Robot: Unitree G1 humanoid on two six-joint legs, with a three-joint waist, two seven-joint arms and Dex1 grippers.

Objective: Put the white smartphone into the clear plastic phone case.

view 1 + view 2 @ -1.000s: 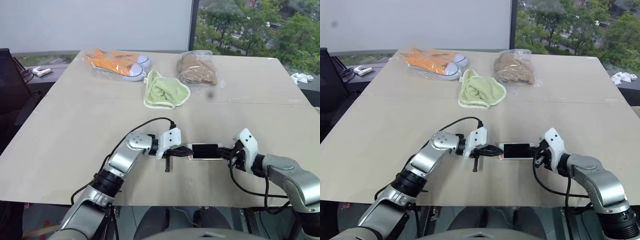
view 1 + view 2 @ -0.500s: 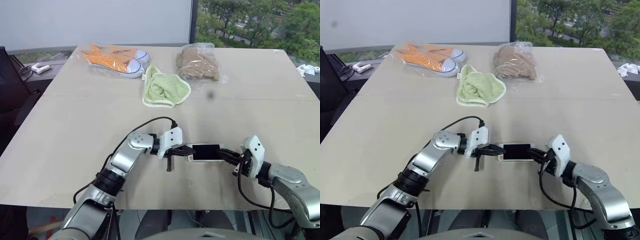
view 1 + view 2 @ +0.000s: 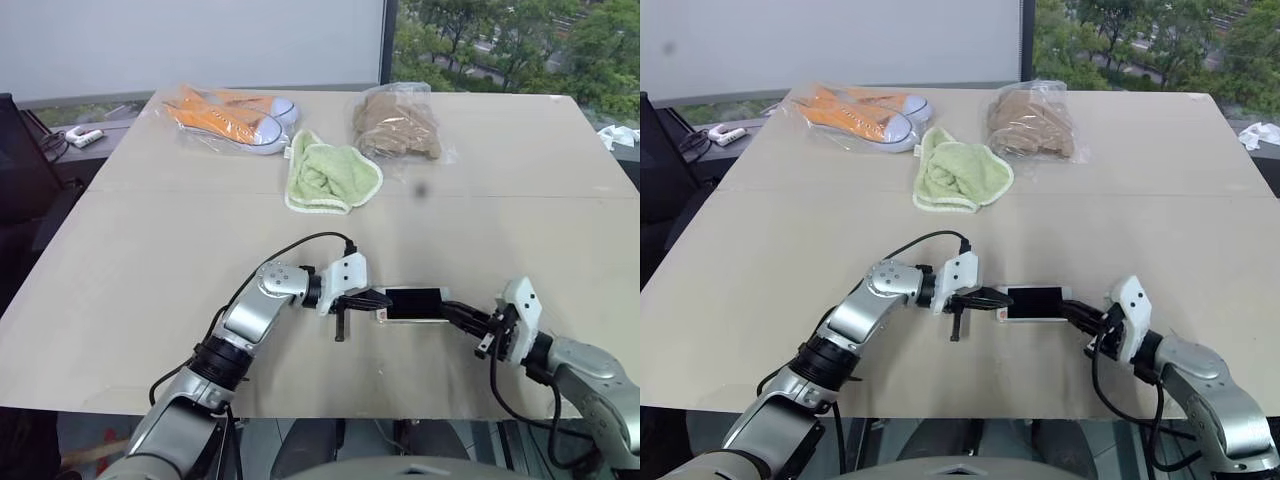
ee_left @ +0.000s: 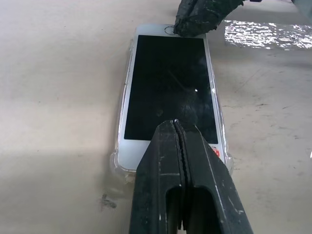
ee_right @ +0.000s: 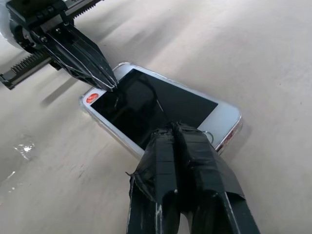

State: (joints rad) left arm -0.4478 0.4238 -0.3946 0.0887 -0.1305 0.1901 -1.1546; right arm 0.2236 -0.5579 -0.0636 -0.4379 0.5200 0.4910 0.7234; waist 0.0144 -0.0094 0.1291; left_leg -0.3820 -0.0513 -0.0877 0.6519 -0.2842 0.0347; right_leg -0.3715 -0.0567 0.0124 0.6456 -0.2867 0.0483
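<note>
The white smartphone (image 4: 169, 87) lies flat and screen up near the front edge of the worktop (image 3: 150, 250), between the two hands. It sits inside the clear plastic phone case (image 4: 127, 83), whose glinting rim runs along its long sides and around the corners (the shell itself is nearly invisible against the surface). A small orange-red mark (image 5: 91, 98) shows at the end of the phone nearer the left hand.

The left hand (image 3: 374, 300) reaches in from the left with its two black fingers pressed together, their tip resting on the end of the phone with the mark. The right hand (image 3: 1072, 312) comes from the right, its fingers likewise pressed together, with the tip down on the opposite end by the round button. Neither hand is clamped on anything; each only presses with its closed tip.

Well apart from the phone, at the far side of the worktop, a pair of orange sneakers (image 3: 228, 115) lies in a clear bag at the left. A folded green cloth (image 3: 330, 178) sits just beside it toward the middle, and a bag of brown fabric (image 3: 397, 125) lies to the right of the cloth. A black cable (image 3: 290, 247) loops over the left arm.
</note>
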